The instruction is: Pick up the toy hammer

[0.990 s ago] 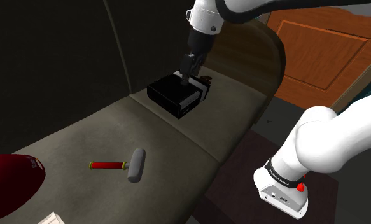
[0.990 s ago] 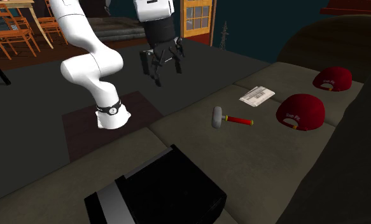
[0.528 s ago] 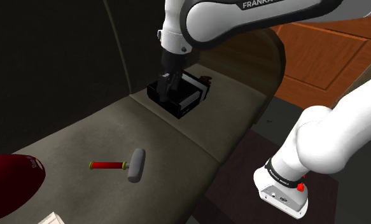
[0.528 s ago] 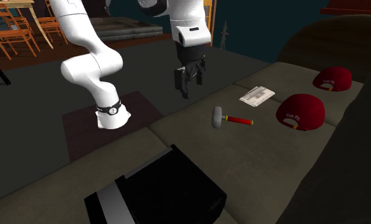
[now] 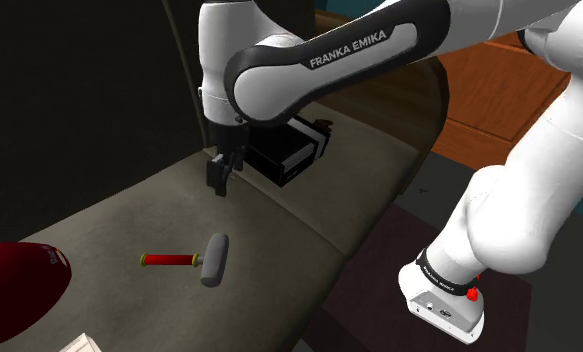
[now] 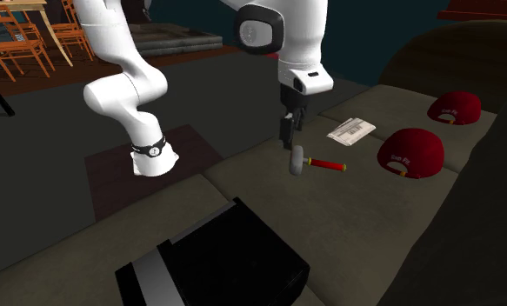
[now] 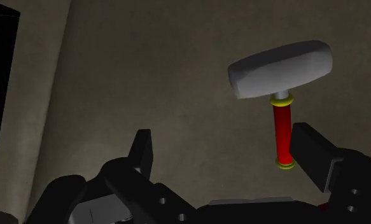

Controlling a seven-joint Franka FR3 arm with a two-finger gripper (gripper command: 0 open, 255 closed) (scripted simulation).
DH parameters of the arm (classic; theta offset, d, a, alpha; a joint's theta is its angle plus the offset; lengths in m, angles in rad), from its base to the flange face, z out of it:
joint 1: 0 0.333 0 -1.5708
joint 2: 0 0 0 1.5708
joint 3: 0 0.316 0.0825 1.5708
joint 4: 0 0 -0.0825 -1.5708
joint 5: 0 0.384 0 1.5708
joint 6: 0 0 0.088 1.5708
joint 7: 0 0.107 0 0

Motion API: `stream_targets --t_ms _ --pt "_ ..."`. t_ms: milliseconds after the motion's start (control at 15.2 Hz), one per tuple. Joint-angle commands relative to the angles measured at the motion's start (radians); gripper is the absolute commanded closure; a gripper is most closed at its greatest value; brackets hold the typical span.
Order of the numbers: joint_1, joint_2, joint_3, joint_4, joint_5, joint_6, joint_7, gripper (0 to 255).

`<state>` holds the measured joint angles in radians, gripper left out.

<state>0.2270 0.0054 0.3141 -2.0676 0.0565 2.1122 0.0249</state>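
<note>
Grey-headed, red-handled toy hammer (image 5: 194, 261) lies flat on the sofa seat (image 5: 309, 215), btw the black box (image 5: 294, 158) and a dark red cap (image 5: 9, 290), well apart from both. Black tool (image 5: 219, 180) hangs above the cushion on the box side of the hammer, fingers spread wide w/ nothing btw them, not touching the hammer. Wrist view: the handle's end sits just beside one fingertip, head pointing away from the tool.
</note>
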Motion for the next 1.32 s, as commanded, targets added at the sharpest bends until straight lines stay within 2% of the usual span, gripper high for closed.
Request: stream_targets --t_ms 0,396,858,1254 --pt "0.017 0.066 0.016 0.036 -0.026 0.015 0.015 0" --pt "0.085 0.273 0.046 0.175 -0.115 0.036 0.063 0" --pt "0.192 0.517 0.051 0.377 -0.212 0.022 0.098 0" --pt "0.204 0.566 0.041 0.374 -0.229 0.069 0.105 0"
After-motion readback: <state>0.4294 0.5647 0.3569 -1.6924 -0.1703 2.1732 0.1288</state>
